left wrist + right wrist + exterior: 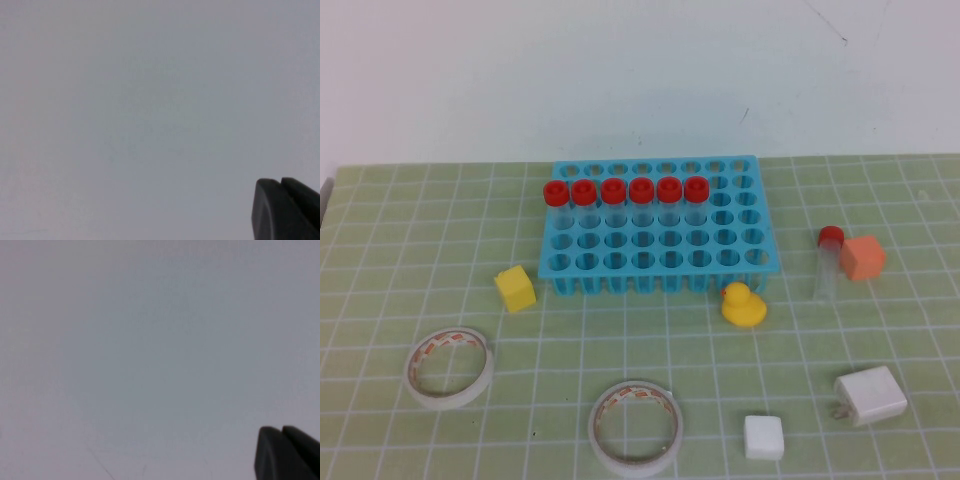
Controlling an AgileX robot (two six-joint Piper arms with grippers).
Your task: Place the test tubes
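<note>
A blue tube rack [660, 250] stands at the middle of the green mat. Several red-capped test tubes [626, 200] stand upright in one of its back rows. One more red-capped test tube [829, 262] lies on the mat to the rack's right, beside an orange cube [863, 259]. Neither arm shows in the high view. My left gripper [281, 187] is shut with nothing in it, facing a blank pale surface. My right gripper [281, 434] is likewise shut and empty, also against a plain pale surface.
A yellow cube [515, 288] sits left of the rack and a yellow duck [742, 304] at its front right. Two tape rolls [448, 367] [635, 425] lie near the front. A white cube [763, 437] and a white plug adapter [870, 394] lie front right.
</note>
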